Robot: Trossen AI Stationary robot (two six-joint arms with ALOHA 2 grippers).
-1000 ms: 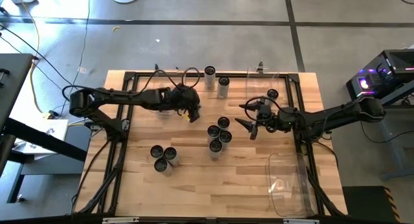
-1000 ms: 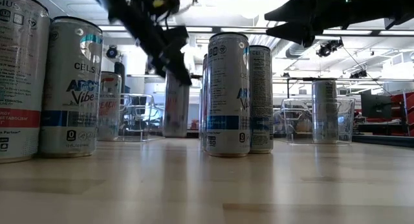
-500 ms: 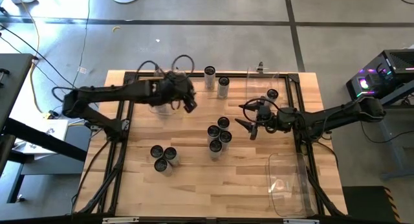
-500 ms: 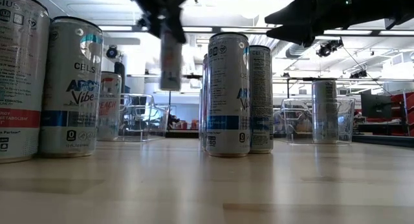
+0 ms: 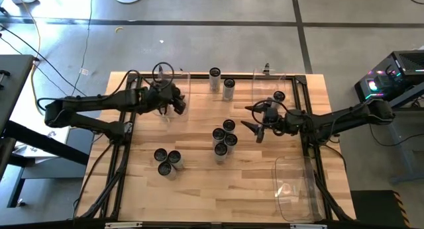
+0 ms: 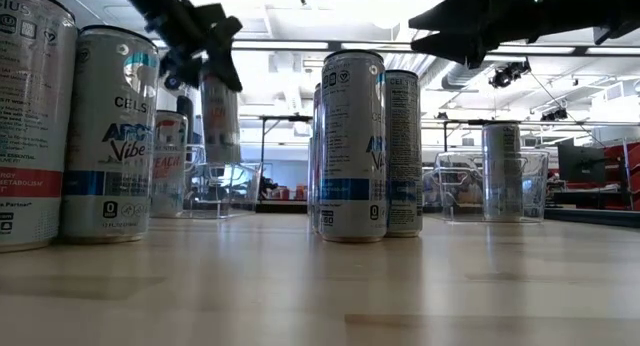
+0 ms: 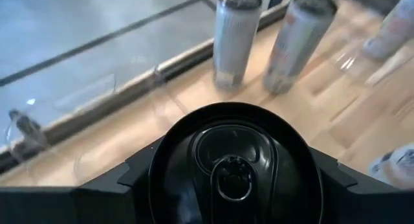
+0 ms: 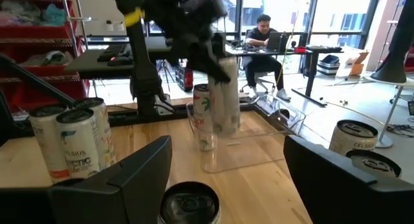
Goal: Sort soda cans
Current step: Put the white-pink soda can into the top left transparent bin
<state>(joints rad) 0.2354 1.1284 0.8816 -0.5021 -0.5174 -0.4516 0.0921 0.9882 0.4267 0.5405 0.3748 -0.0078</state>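
Left tool gripping soda can above clear bin holding one can, right tool open

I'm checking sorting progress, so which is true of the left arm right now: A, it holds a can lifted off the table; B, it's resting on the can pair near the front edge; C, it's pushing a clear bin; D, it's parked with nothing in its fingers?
A: the left gripper holds a soda can clear of the table, by the clear bin.

A soda can reads "CELSIUS", "Vibe"; another can reads "CELSIUS".
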